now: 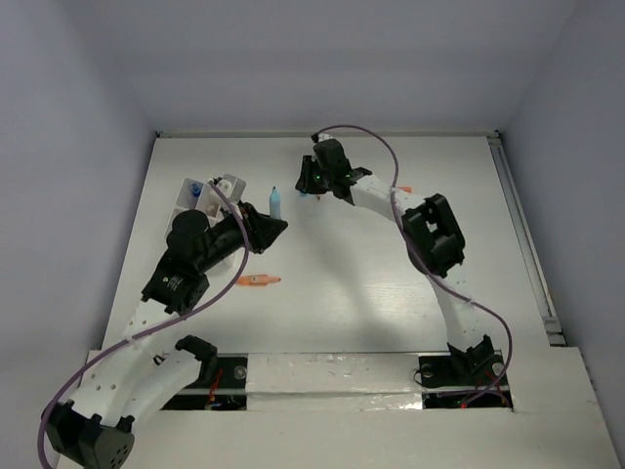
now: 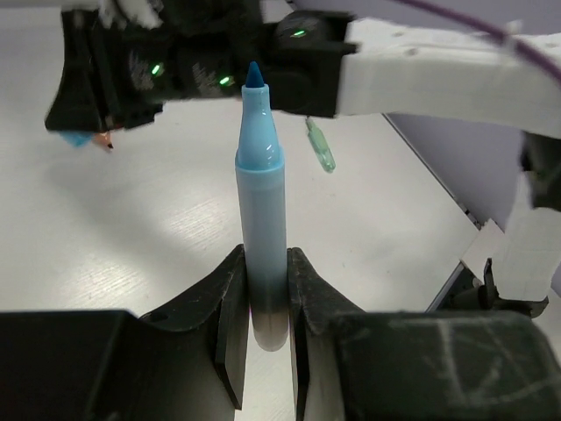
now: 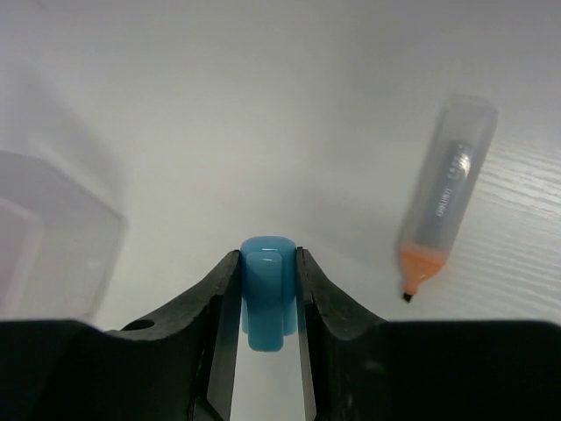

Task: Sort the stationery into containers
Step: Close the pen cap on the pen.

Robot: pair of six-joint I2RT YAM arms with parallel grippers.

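My left gripper point(image 1: 270, 226) is shut on a light-blue marker point(image 1: 275, 201), uncapped, tip pointing away; in the left wrist view the marker point(image 2: 260, 193) stands between the jaws of the gripper point(image 2: 266, 289). My right gripper point(image 1: 312, 186) is shut on a blue cap point(image 3: 265, 289), held just above the table, a short way right of the marker's tip; the gripper point(image 3: 265, 307) shows in its own view. The white divided box point(image 1: 208, 194) sits left of my left gripper and holds some small items. An orange pen point(image 1: 259, 280) lies on the table near the left arm.
An uncapped orange marker point(image 3: 443, 197) lies right of the right gripper. A green pen point(image 2: 321, 146) lies on the table beyond the right arm. A translucent object point(image 3: 44, 232) is at the left of the right wrist view. Grey walls enclose the table.
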